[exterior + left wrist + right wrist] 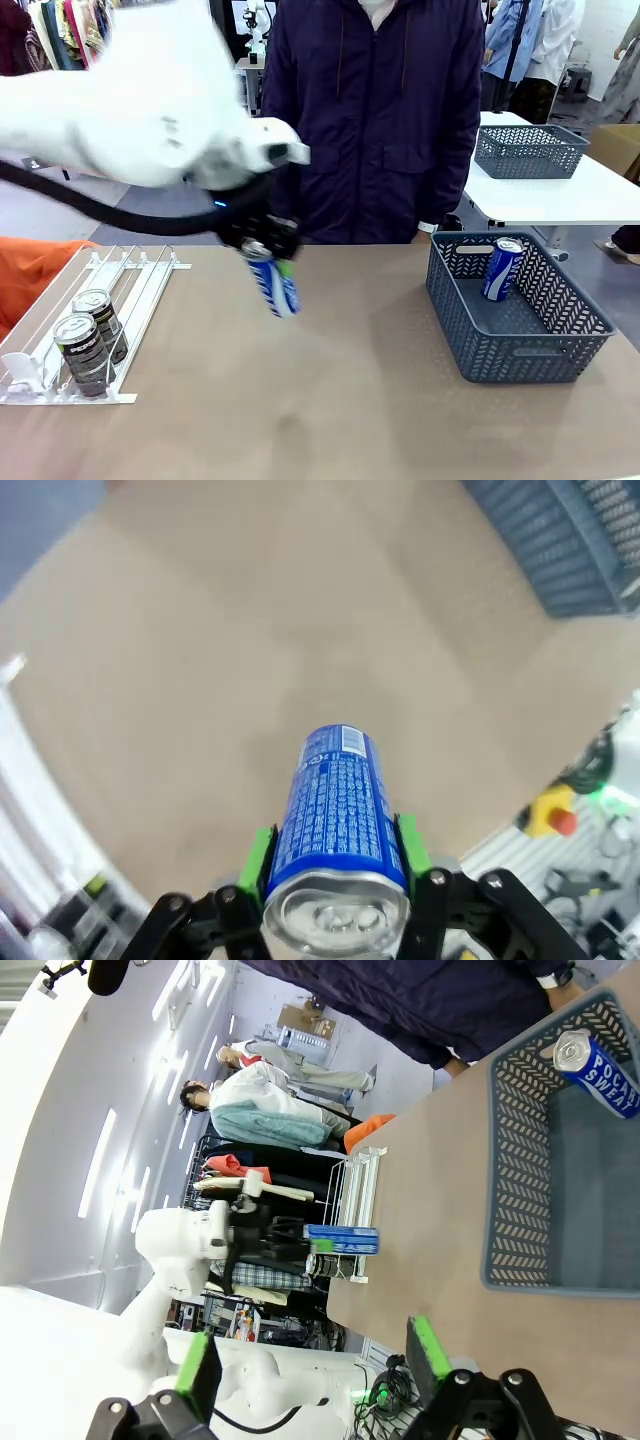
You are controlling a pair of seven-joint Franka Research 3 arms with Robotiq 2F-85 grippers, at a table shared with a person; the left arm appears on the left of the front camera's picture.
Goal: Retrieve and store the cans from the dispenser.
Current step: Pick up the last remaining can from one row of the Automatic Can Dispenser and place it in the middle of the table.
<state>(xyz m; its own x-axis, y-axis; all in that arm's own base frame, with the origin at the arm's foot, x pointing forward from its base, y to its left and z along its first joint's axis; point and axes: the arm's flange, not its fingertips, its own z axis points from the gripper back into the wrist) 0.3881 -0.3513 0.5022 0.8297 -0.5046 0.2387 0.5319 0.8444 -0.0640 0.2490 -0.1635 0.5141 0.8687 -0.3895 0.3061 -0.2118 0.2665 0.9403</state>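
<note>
Blue can (338,810) hangs tilted above the tan counter (350,400), clamped near its silver top between the green pads (258,858) of the left claw (265,258), roughly midway between the dispenser (140,285) and the basket (520,345). The slim metal cylinder looks light, and stiff enough along its wall for a side pinch. Its glossy printed skin is likely slippery, and a hard squeeze could dent it, so the upper body just under the rim seems the soundest place to hold. 2 dark cans (85,345) stand in the lanes of the white wire dispenser, near its low end by the plastic stops. A 2nd can (502,268), also blue, leans inside the dark grey perforated plastic basket. The right claw (312,1360) stands wide open with nothing in it, looking across the counter toward the basket. A person (380,120) in a dark coat stands at the counter's far edge.
</note>
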